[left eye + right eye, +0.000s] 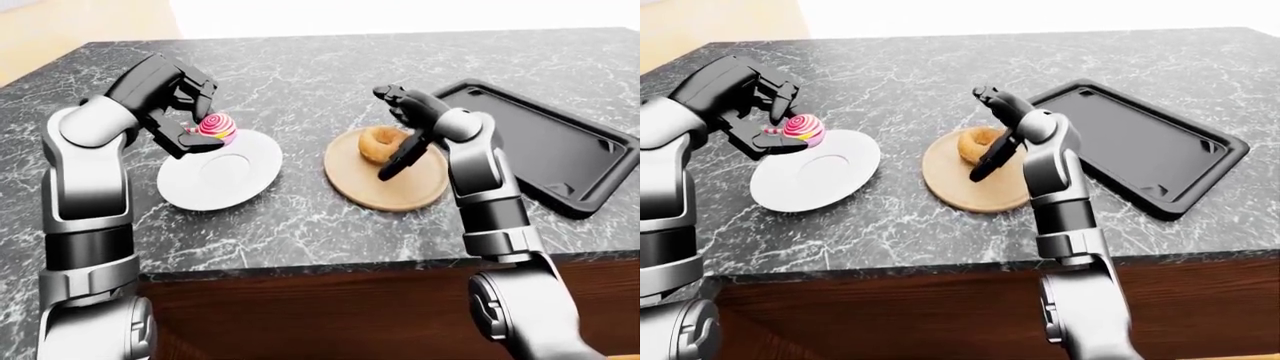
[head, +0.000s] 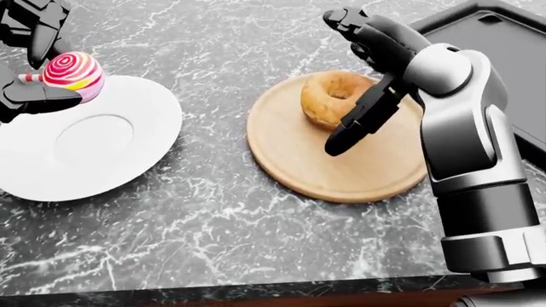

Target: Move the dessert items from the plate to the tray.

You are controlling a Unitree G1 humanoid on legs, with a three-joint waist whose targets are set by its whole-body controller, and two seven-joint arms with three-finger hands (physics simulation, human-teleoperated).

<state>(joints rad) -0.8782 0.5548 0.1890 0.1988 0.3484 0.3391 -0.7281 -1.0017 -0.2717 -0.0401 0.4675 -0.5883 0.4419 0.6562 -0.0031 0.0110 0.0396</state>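
Doughnut [image 2: 331, 97] on wooden plate [image 2: 299, 166]; black tray [image 1: 560, 146] bare. Left robot hand [image 2: 36, 61] clamped on lollipop [image 2: 72, 70] over white saucer [image 2: 128, 160]; right robot hand [image 2: 363, 77] spread apart.

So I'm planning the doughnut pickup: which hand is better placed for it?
The right hand: it hangs open right beside the doughnut, with the tray on its side. The left hand is closed on the lollipop.

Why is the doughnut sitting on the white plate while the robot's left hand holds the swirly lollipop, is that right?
Not quite. The doughnut sits on the round wooden board, not the white plate; the head view shows this clearly. The rest holds: the left hand has its fingers closed around the swirly lollipop, at the white plate's edge.
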